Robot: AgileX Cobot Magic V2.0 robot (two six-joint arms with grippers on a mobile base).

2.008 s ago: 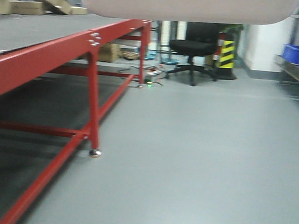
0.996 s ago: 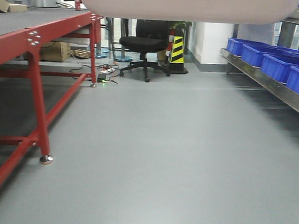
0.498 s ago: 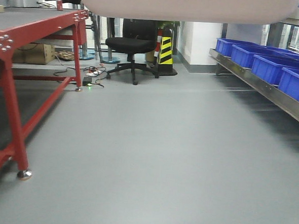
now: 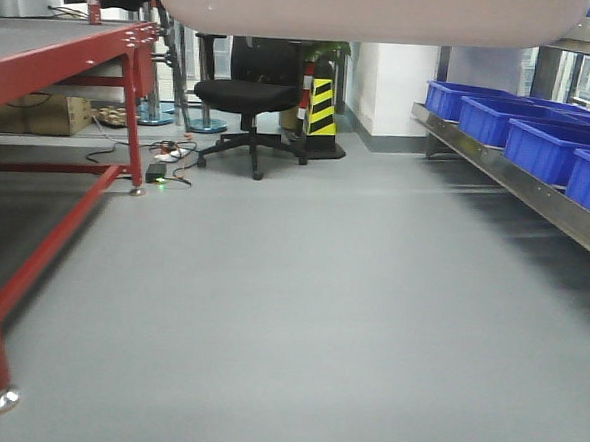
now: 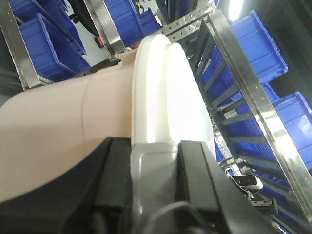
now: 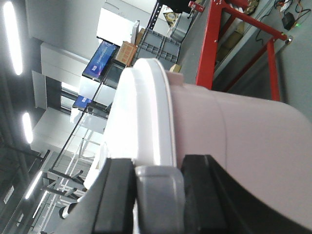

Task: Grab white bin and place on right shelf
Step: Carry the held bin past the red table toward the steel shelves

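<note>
Racking is what has changed most in your front view: over the last two seconds the view swings rightward, so the right shelf (image 4: 523,185) comes in on the right of the white bin (image 4: 378,11), while the red table (image 4: 54,61) slides away to the bin's left; I judge you are mid-carry and turning toward the drop-off, with placing not yet begun. The bin hangs aloft, its underside across the top of that view; the left gripper (image 5: 153,170) and right gripper (image 6: 158,185) each have their jaws closed narrowly on the bin's rim, one at each end. Blue bins (image 4: 540,146) already line the tier low to the bin's right, so that tier looks taken; an office chair (image 4: 248,93), a striped post (image 4: 322,107) and a power strip (image 4: 158,171) sit beyond and below the bin, probably off your path.
</note>
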